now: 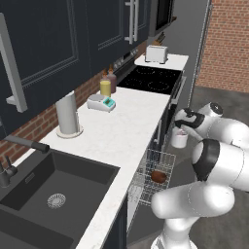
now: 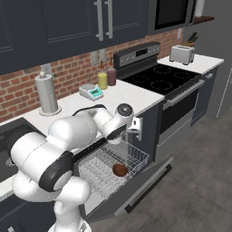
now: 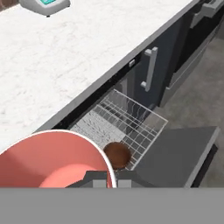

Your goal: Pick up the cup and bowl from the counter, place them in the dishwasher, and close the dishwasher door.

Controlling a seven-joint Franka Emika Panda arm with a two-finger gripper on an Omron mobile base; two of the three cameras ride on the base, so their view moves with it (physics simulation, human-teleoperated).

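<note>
Two task items are accounted for: the bowl (image 2: 119, 170) is seen lying in the pulled-out wire rack (image 2: 136, 156) of the dishwasher (image 1: 146, 187), just below the middle of the right base view, and the cup (image 1: 179, 138) is held in the air beyond the counter (image 1: 121, 131) edge, right of centre in the left base view. The cup is clamped by the gripper (image 1: 181, 127), with the jaws pinching one wall at its rim, one finger inside and one outside, though the fingertips themselves are mostly hidden, so how tight can't be told. In the hand view the cup's pink inside (image 3: 50, 162) takes up the lower left of the frame, with the brown bowl (image 3: 117, 154) peeking out just past its rim, low in the middle. The dishwasher door (image 2: 140, 186) is dropped open and lies nearly flat, toward the lower right of the right base view. Back on the counter, a kitchen scale (image 1: 101, 102), a yellow jar (image 1: 105, 87) and a paper towel roll (image 1: 67, 115) are lined up along the brick wall, left of centre in the left base view. A black stove (image 1: 151, 78) and a toaster (image 1: 156, 53) are seen further along, toward the top.
</note>
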